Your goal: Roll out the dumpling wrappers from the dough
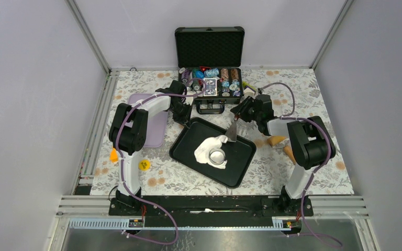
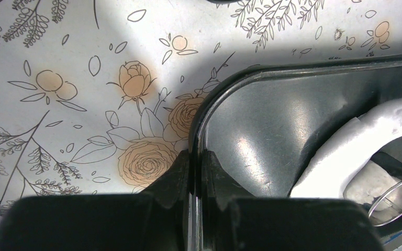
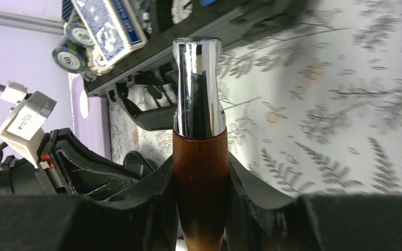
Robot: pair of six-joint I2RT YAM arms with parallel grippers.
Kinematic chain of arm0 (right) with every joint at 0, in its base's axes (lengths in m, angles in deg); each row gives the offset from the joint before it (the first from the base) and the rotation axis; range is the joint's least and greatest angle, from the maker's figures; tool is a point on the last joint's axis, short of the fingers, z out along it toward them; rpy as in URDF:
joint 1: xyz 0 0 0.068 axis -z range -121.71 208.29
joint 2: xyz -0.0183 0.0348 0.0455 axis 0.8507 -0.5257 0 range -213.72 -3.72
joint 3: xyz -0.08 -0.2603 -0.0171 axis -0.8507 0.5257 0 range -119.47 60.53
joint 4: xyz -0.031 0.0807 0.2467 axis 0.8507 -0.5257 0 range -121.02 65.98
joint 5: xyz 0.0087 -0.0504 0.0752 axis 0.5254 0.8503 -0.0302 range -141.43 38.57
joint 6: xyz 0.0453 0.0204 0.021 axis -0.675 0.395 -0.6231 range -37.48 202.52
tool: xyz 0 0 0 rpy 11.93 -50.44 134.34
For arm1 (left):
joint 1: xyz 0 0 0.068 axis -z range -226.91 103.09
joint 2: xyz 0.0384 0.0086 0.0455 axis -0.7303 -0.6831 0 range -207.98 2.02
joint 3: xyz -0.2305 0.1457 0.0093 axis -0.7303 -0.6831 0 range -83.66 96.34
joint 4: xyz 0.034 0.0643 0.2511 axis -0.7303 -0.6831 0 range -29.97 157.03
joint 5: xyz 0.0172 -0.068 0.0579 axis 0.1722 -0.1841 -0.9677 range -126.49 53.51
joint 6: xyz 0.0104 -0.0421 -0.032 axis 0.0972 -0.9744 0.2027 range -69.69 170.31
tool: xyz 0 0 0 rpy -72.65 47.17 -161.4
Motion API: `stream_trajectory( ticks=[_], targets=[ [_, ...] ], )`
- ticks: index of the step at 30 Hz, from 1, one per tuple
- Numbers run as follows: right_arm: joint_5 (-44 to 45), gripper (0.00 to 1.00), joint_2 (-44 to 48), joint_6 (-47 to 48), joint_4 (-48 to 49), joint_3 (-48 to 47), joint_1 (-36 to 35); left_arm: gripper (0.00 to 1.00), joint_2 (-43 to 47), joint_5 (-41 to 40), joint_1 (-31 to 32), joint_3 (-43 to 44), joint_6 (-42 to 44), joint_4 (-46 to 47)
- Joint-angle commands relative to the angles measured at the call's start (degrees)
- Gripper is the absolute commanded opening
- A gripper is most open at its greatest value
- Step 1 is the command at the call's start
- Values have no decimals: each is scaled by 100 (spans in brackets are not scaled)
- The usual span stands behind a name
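Note:
The white dough (image 1: 208, 148) lies crumpled in the middle of a black tray (image 1: 187, 146), and a steel ring cutter (image 1: 217, 156) stands on it. My left gripper (image 1: 184, 119) is shut on the tray's rim at its far left corner. In the left wrist view the fingers (image 2: 175, 175) pinch the rim (image 2: 203, 120), with dough (image 2: 340, 154) and the ring (image 2: 398, 201) to the right. My right gripper (image 1: 247, 112) is shut on a wooden-handled scraper (image 3: 201, 178). The scraper's metal blade (image 1: 232, 132) points down at the tray's far edge. No dumpling wrappers are in view.
An open black case (image 1: 209, 73) of poker chips and cards stands behind the tray. A lilac board (image 1: 154, 125) lies to the left. Two wooden rolling pins rest to the right. A yellow piece (image 1: 144, 165) and an orange piece (image 1: 114, 155) sit beside the left arm.

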Motion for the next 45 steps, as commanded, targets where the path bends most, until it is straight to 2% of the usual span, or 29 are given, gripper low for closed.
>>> stream_trajectory(
  ticks=[1, 9, 18, 23, 27, 30, 31, 33, 36, 37, 45],
  targets=[
    [-66, 0, -195, -363, 665, -485, -454, 0, -99, -16, -30, -58, 109, -50],
    [-761, 0, -598, -498, 560, -1163, -856, 0, -112, -42, -21, -47, 109, -58],
    [-1482, 0, -523, -75, -626, -2031, -1377, 0, -112, -54, -21, -40, 104, -58],
    [-1728, 0, -340, 119, -970, -2316, -1549, 0, -112, -60, -21, -51, 98, -52],
    [-1902, 0, -77, 1361, -1931, -3039, -1531, 0, -96, -42, -21, -34, 121, -58],
    [-2165, 0, 281, 2120, -2462, -3175, -1467, 1, 17, 157, -45, -1, 215, -122],
    [-2250, 0, 468, 2264, -2467, -3081, -1444, 14, 130, 249, -58, -41, 231, -89],
    [-2404, 0, 819, 2391, -2474, -2863, -1350, 52, 391, 585, -118, -102, 206, -34],
    [-2713, 0, 1334, 2368, -2468, -2572, -1156, 94, 833, 760, -136, -81, 209, -32],
    [-2776, 0, 1465, 2348, -2467, -2474, -1079, 98, 970, 796, -135, -70, 224, -40],
    [-2963, 0, 2242, 2280, -2119, -1657, -769, 99, 1820, 1067, -239, 408, 127, -115]
  ],
)
